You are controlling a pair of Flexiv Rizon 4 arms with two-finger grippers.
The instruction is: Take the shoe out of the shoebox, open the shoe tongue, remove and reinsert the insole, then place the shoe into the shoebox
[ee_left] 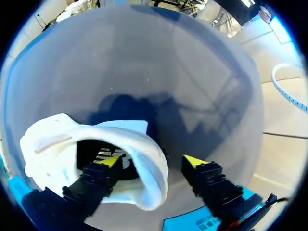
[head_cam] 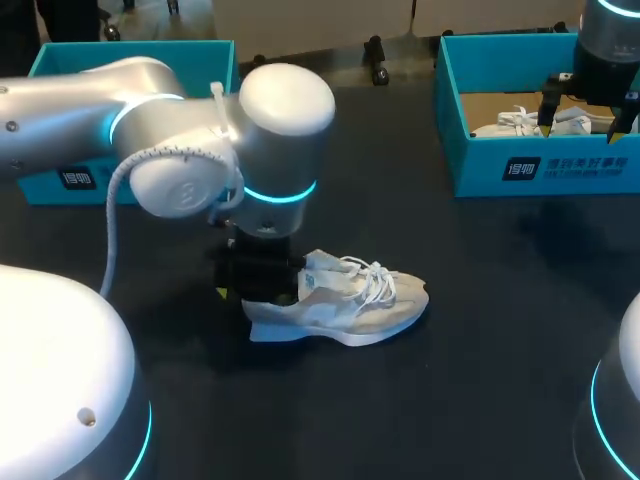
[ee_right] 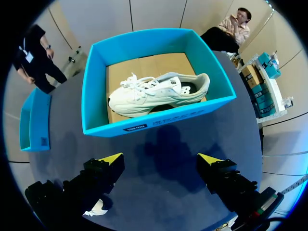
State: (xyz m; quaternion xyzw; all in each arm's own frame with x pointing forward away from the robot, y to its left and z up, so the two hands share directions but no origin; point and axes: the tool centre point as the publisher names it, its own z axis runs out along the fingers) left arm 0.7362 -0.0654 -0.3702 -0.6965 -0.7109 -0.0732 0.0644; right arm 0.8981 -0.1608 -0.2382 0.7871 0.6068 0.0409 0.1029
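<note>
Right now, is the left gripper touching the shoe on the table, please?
Cannot tell. In the left wrist view, the left gripper has one finger inside the heel opening of the shoe, the other clear outside; contact is hidden.

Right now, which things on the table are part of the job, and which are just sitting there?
In the job:
shoe on the table
left gripper, one finger inside its heel opening
left shoebox, probably this shoe's

Just there:
second shoe, lying in the right shoebox
right gripper, fingers open, empty
</note>
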